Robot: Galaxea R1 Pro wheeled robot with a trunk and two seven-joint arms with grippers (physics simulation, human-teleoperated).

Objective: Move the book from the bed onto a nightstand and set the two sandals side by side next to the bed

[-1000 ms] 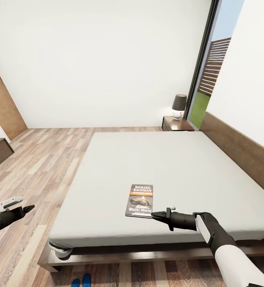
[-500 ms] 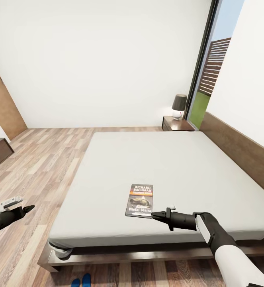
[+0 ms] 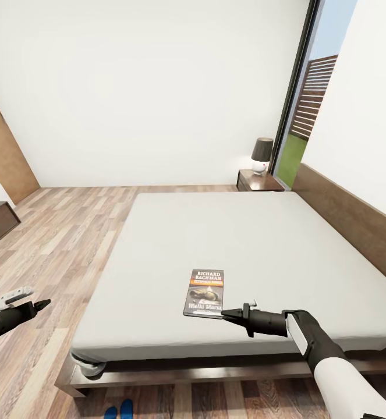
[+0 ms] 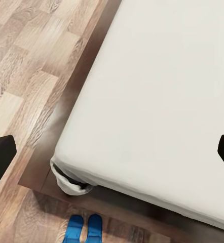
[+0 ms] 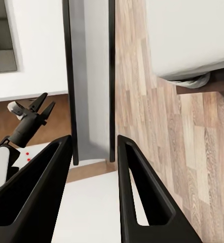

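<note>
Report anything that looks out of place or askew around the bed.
The book is held in the right gripper above the bed near its foot edge rather than on the nightstand. The sandals sit side by side on the floor at the bed's corner. Nothing looks spilled or damaged.

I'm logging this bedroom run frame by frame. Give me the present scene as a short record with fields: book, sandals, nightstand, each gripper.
book: held in the right gripper above the bed's grey mattress near its foot edge, cover up
sandals: two blue ones side by side on the floor by the bed's foot corner
nightstand: far side of the bed by the window, lamp on top
right gripper: at the book's near right corner, holding it
left gripper: over the floor left of the bed, jaws apart, empty
</note>
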